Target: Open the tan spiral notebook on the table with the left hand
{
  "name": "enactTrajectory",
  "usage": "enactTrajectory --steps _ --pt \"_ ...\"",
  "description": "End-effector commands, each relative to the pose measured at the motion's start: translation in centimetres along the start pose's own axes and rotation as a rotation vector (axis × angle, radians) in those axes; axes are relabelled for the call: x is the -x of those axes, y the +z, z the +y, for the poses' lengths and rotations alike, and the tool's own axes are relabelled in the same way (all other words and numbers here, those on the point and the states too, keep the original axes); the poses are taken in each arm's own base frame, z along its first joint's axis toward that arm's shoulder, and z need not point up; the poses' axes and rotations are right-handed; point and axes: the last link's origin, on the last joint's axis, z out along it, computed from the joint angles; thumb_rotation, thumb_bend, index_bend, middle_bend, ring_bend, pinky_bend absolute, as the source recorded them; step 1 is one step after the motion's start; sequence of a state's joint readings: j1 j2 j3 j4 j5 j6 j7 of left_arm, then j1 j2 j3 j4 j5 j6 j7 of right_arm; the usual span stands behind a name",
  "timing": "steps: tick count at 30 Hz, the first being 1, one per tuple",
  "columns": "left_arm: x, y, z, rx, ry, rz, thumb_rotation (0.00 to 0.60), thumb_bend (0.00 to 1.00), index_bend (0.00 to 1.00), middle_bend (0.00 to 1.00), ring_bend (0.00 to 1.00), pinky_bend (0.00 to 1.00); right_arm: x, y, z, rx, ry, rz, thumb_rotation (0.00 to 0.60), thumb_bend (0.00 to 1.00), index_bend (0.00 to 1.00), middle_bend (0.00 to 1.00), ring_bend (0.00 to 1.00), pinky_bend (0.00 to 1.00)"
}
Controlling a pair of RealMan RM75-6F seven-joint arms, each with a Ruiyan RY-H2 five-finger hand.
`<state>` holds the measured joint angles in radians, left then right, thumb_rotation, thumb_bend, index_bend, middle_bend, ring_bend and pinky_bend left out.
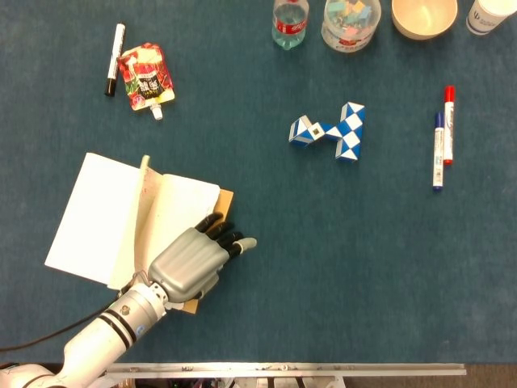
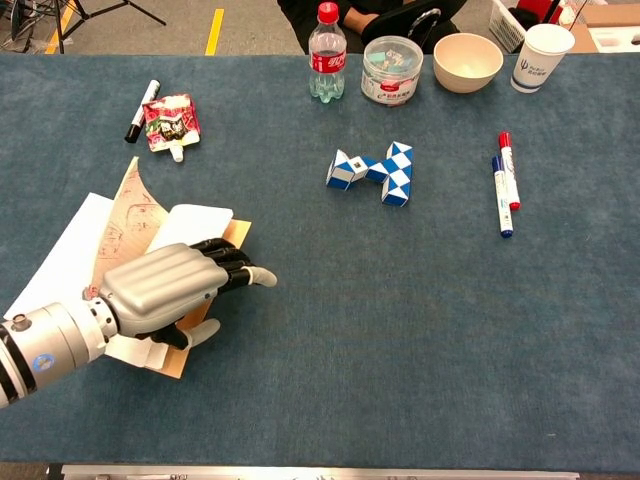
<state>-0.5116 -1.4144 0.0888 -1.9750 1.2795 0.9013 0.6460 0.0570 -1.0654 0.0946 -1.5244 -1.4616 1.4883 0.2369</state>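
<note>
At the lower left of both views your left hand [image 1: 190, 263] [image 2: 165, 290] rests palm-down on the right-hand part of the tan spiral notebook [image 1: 121, 217] [image 2: 110, 250]. Its fingers are stretched out side by side and hold nothing, and their tips reach past the notebook's right edge over the blue desk [image 1: 323, 267] [image 2: 400, 340]. The notebook lies open at the left side of the desk; white pages are spread to the left, and 1 leaf stands up near the middle, with reddish marks on it in the chest view. A tan strip of cover shows under the hand.

In the upper left lie a black-and-white marker [image 1: 114, 59] [image 2: 141, 110] and, just beside it, a red snack pouch [image 1: 145, 77] [image 2: 171, 121]. A blue-and-white twist puzzle [image 1: 331, 132] [image 2: 375, 172] sits near the middle. Along the top edge stand a bottle [image 1: 290, 23] [image 2: 326, 55], a clear tub [image 1: 350, 22] [image 2: 392, 69], a bowl [image 1: 423, 18] [image 2: 467, 62] and a paper cup [image 1: 493, 14] [image 2: 540, 56]. At the right, a red marker [image 1: 448, 123] [image 2: 508, 169] and a blue marker [image 1: 438, 149] [image 2: 499, 195] lie side by side. Your right hand is out of sight in both views.
</note>
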Motion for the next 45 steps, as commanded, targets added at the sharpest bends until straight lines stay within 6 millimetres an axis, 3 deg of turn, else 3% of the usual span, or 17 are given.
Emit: enactTrajectory --steps 1,9,21,26,34,39,45 --pt "0.5 0.1 0.1 0.012 -0.058 -0.033 0.6 0.45 0.11 0.17 0.12 0.1 0.0 0.0 0.0 0.001 0.001 0.0 0.6 0.4 0.34 0.28 0.21 0.31" --pt "0.2 -0.5 0.8 0.047 -0.111 -0.031 0.6 0.45 0.09 0.15 0.12 0.13 -0.2 -0.1 0.2 0.003 0.004 0.008 0.6 0.39 0.34 0.28 0.21 0.31" --pt "-3.4 -4.3 0.5 0.039 -0.075 0.055 0.6 0.45 0.07 0.15 0.12 0.14 0.0 -0.1 0.2 -0.002 0.006 0.006 0.6 0.4 0.34 0.28 0.21 0.31" --pt "-6.3 -5.4 -1.4 -0.028 -0.005 0.139 0.6 0.44 0.07 0.15 0.12 0.15 -0.1 0.0 0.1 -0.005 0.007 0.005 0.6 0.39 0.34 0.28 0.21 0.31" --pt "-9.3 -6.1 -6.5 -0.216 -0.007 0.239 0.6 0.45 0.07 0.15 0.12 0.15 -0.1 -0.1 0.1 -0.003 0.01 0.006 0.6 0.4 0.34 0.27 0.21 0.31" --pt "-8.7 -6.3 -8.5 -0.284 -0.015 0.227 0.6 0.44 0.07 0.15 0.12 0.15 0.0 0.0 0.0 -0.008 0.011 0.003 0.6 0.39 0.34 0.28 0.21 0.31" --pt "-5.1 -5.6 -8.9 -0.277 0.009 0.121 0.6 0.45 0.08 0.16 0.12 0.15 0.2 0.1 -0.2 -0.014 0.012 -0.004 0.6 0.4 0.34 0.28 0.21 0.31"
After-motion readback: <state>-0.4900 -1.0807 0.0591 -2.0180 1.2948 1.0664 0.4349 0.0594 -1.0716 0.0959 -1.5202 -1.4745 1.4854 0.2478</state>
